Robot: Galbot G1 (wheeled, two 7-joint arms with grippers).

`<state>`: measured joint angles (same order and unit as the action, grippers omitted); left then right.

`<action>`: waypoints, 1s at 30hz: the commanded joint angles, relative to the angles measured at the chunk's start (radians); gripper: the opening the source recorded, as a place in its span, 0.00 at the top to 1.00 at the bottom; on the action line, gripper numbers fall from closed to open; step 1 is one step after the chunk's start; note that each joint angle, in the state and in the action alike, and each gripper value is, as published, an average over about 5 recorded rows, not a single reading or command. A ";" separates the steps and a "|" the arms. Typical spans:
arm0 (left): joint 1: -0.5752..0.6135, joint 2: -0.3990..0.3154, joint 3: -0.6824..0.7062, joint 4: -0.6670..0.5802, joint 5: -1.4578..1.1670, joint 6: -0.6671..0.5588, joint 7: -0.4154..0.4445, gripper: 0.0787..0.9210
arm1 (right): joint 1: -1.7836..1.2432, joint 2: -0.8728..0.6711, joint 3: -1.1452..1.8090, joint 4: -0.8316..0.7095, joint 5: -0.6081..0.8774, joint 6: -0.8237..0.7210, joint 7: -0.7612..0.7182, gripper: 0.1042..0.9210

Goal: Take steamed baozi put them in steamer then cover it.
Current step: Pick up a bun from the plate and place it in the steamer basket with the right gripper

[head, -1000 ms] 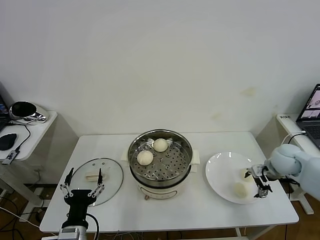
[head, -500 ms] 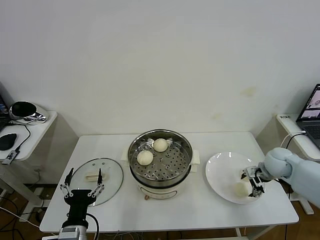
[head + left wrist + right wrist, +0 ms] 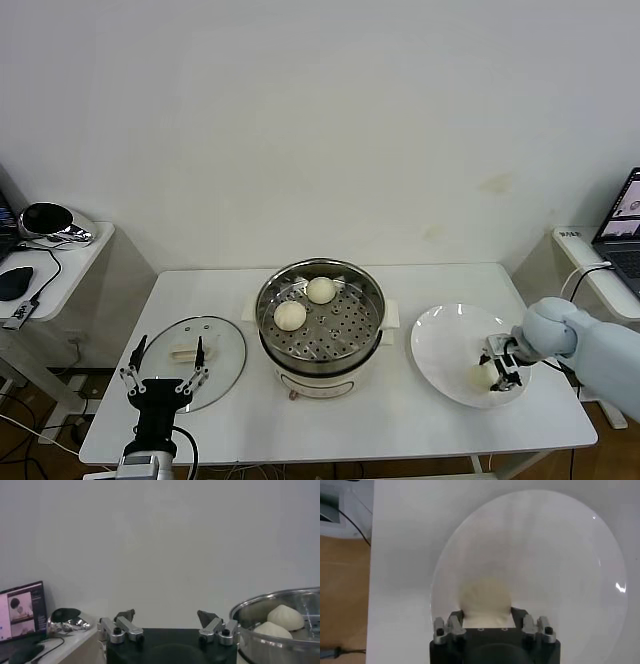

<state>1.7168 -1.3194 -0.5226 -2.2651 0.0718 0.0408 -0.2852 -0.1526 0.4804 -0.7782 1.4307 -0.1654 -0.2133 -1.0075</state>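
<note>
The steamer [image 3: 320,320] stands at the table's middle with two baozi [image 3: 320,290] [image 3: 290,315] on its perforated tray. A third baozi [image 3: 481,376] lies on the white plate [image 3: 440,345] at the right. My right gripper [image 3: 499,366] is down on that plate, its open fingers standing on either side of this baozi [image 3: 485,600]. No other baozi shows on the plate [image 3: 560,555]. The glass cover [image 3: 215,340] lies flat on the table left of the steamer. My left gripper [image 3: 165,372] is parked open at the front left, near the cover's front edge.
The steamer [image 3: 280,630] with its two buns also shows in the left wrist view, beyond my left gripper [image 3: 167,617]. A side table with a mouse and a shiny object [image 3: 50,222] stands far left. A laptop [image 3: 625,225] sits far right.
My right gripper has moved left and inward over the plate and now straddles the front baozi. The left arm has not moved.
</note>
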 commanded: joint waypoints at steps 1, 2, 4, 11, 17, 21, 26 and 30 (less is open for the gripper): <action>0.000 0.001 0.000 -0.002 0.000 0.000 0.000 0.12 | 0.006 0.000 0.004 -0.001 0.005 0.000 -0.009 0.44; 0.000 0.002 -0.001 -0.002 0.000 0.000 0.000 0.12 | 0.013 -0.004 0.006 0.003 0.011 0.001 -0.013 0.45; 0.000 0.003 -0.002 -0.002 0.000 0.000 -0.001 0.12 | 0.031 -0.015 0.009 0.013 0.026 0.002 -0.022 0.45; -0.004 0.008 -0.001 -0.003 -0.001 0.002 0.000 0.12 | 0.175 -0.049 -0.007 0.062 0.118 -0.010 -0.054 0.45; -0.010 0.013 -0.002 -0.003 -0.004 0.003 0.000 0.12 | 0.498 -0.027 -0.153 0.072 0.242 -0.015 -0.077 0.45; -0.011 0.016 -0.007 -0.001 -0.009 0.002 0.001 0.12 | 0.726 0.042 -0.287 0.060 0.319 -0.015 -0.077 0.45; -0.014 0.017 -0.015 0.004 -0.018 0.001 0.001 0.12 | 0.901 0.200 -0.387 0.051 0.405 -0.009 -0.069 0.45; -0.015 0.017 -0.024 0.004 -0.026 0.000 0.001 0.12 | 0.954 0.330 -0.433 0.065 0.472 0.004 -0.050 0.44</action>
<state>1.7014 -1.3019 -0.5447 -2.2620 0.0474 0.0407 -0.2850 0.5335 0.6251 -1.0668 1.4895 0.1687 -0.2160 -1.0621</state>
